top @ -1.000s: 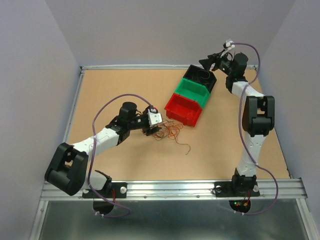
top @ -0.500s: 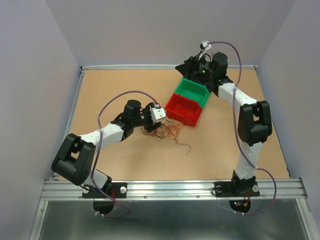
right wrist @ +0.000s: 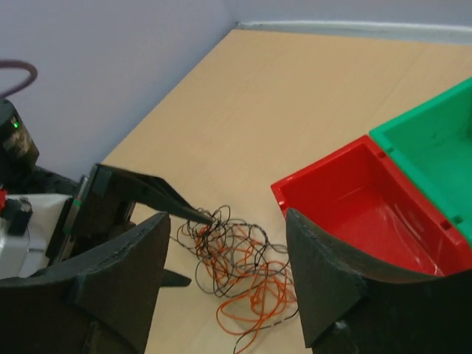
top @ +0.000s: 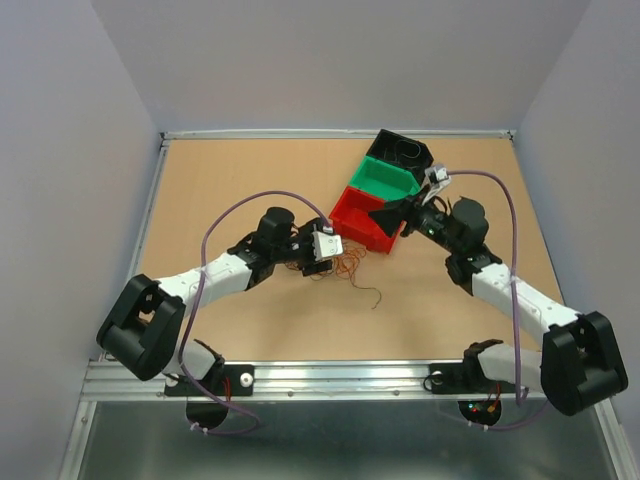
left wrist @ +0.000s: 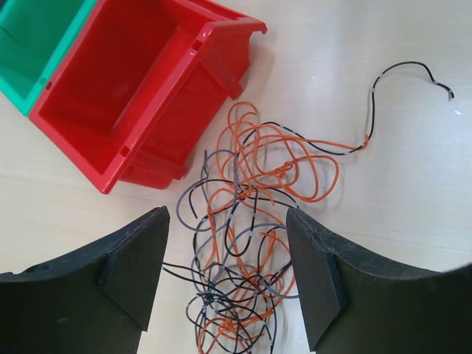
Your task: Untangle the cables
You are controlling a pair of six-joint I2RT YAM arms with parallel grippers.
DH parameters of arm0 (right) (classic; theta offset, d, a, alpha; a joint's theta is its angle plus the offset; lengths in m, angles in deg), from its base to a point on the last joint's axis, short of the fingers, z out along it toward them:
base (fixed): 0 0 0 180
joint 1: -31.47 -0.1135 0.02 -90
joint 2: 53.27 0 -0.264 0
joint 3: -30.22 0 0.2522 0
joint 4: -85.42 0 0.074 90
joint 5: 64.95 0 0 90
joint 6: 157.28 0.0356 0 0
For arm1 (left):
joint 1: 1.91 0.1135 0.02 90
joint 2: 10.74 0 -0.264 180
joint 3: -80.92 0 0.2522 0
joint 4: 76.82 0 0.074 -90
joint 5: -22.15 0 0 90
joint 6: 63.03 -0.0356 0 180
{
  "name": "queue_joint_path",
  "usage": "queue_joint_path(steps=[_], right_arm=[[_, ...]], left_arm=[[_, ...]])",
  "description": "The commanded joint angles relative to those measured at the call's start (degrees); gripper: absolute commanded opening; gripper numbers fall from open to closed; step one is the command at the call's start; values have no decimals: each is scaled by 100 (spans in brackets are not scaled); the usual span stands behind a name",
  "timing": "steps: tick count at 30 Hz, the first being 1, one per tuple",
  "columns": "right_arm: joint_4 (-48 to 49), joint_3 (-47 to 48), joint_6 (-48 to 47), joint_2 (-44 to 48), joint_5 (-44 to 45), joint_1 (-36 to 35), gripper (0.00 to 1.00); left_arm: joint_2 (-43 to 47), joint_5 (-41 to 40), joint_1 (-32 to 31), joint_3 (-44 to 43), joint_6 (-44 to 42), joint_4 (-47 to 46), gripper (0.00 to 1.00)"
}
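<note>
The cables (top: 342,264) are a tangle of thin orange, dark and grey wires on the table in front of the red bin. In the left wrist view the tangle (left wrist: 240,251) lies below my open left fingers (left wrist: 136,265). My left gripper (top: 316,266) (left wrist: 226,214) is low over the tangle's left end, and the jaws stand wide apart with wires below them. In the right wrist view one left fingertip (right wrist: 208,217) hovers above the tangle (right wrist: 247,269). My right gripper (top: 384,215) (right wrist: 228,217) is open and empty, above the red bin, pointing at the tangle.
A red bin (top: 365,220) (left wrist: 133,81) (right wrist: 354,199), a green bin (top: 385,182) (right wrist: 435,147) and a black bin (top: 402,152) stand in a diagonal row behind the tangle. One dark strand (top: 372,296) (left wrist: 402,74) trails off toward the near right.
My right arm swung from the back corner over the black bin forward to above the red bin. My left gripper moved slightly right over the tangle.
</note>
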Motion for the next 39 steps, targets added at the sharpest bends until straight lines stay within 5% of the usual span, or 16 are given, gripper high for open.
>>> queue_joint_path(steps=[1,7,21,39], right_arm=[[-312,-460,-153,460,488,-84,65],[-445,-1277,-346,760,551,-347,62],[284,-399,-1594,-1428,-355,-1058,58],[574,137,-2816,-2272,1209,-2079,62]], left_arm=[[308,32,-46,19,-272,-8,75],[255,-337,-143,-25,-404,19,75],[255,-452,-152,2,-606,71,72],[334,-286,-152,19,-738,238,69]])
